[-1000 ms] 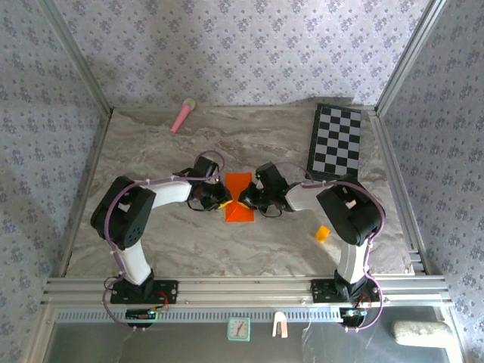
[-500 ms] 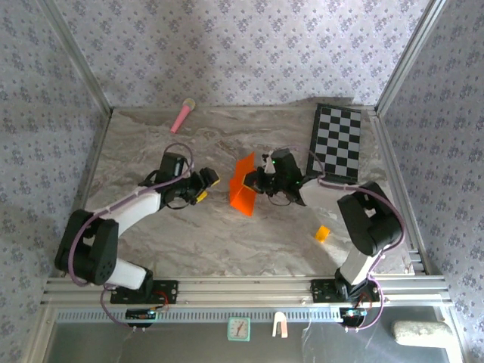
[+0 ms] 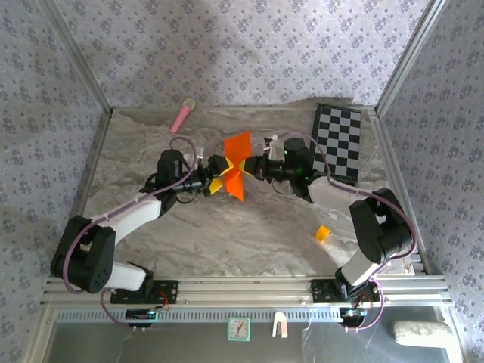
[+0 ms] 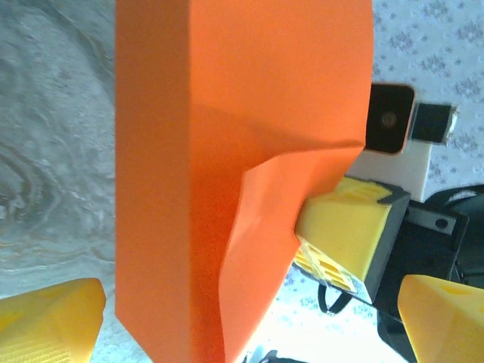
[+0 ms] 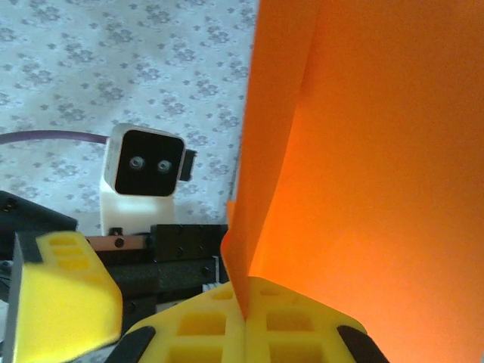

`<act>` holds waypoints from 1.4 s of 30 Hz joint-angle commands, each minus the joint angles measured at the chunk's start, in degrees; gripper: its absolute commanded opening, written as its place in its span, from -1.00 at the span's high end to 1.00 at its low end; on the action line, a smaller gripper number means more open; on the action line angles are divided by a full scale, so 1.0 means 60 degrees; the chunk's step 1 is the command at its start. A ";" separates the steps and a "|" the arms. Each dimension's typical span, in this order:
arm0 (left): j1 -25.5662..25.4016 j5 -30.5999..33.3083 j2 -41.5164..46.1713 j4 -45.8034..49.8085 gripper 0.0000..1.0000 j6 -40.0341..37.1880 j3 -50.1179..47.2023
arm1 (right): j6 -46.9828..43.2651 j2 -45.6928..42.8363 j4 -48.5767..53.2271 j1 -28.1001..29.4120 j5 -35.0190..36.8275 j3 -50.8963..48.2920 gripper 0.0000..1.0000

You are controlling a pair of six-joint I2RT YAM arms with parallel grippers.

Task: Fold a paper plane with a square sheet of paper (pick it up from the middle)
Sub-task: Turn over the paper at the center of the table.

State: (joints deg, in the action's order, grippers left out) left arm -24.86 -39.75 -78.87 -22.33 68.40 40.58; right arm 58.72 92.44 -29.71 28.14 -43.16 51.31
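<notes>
The grey marble-patterned counter [image 3: 227,234] carries little on its surface. The task's thing is up in the air above its far middle, held between the two arms that reach in from the near edge.

The right gripper [image 3: 257,168] comes at it from the right. Its yellow fingers [image 5: 219,325] are pressed together on one edge of the sheet, so this arm alone carries it. The left gripper [image 3: 215,181] faces it from the left with its yellow fingers [image 4: 53,318] spread wide, one to each side of the paper and neither one pinching it.

The black-and-white checkerboard mat [image 3: 336,142] lies flat at the counter's far right corner, well apart from the left gripper.

The thin, bright orange paper sheet [image 3: 237,162] is partly folded, with a crease and a crumpled lip showing in the left wrist view [image 4: 212,151]. It stands on edge, clear of the counter. Its long axis runs roughly from the far edge toward the near edge, across the line that joins the two grippers. The broad face is therefore turned toward the left fingers, which are already astride it and are the ones free to act. My judgement is that the coming move turns on closing them squarely onto that face, or onto the crease, without dragging the sheet out of the right fingers' pinch.

A pink stick [image 3: 182,115] lies near the far left corner. A tiny yellow-orange block [image 3: 323,234] sits toward the near right.
</notes>
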 commanded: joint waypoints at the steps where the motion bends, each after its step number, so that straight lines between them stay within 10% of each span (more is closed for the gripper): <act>1: -0.0130 -0.0434 -0.0070 -0.0606 -0.90 0.0010 0.0390 | 0.0637 0.0087 -0.0953 -0.0048 -0.0511 0.0281 1.00; 12: -0.0129 -0.0352 -0.0181 -0.1744 -0.05 0.0597 0.0133 | 0.0863 0.0186 -0.1081 -0.0200 -0.0513 0.0098 1.00; 30: -0.0105 0.0098 -0.0185 -0.0946 0.74 -0.0025 0.0121 | 0.0517 0.0066 -0.0473 -0.0290 -0.0258 -0.0058 0.93; 35: -0.0035 0.0340 -0.0050 0.0473 0.88 -0.0912 0.0396 | -0.0656 -0.0448 0.1251 -0.0406 0.0368 0.0053 0.43; 42: -0.0192 0.3163 0.0271 0.7044 0.89 -0.4446 0.2621 | -0.2913 -0.1772 0.5040 -0.0789 0.2889 0.0364 -0.06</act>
State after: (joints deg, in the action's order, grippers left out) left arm -25.54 -30.50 -79.50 0.19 53.71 49.76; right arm 49.12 85.08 -11.18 24.14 -33.89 51.51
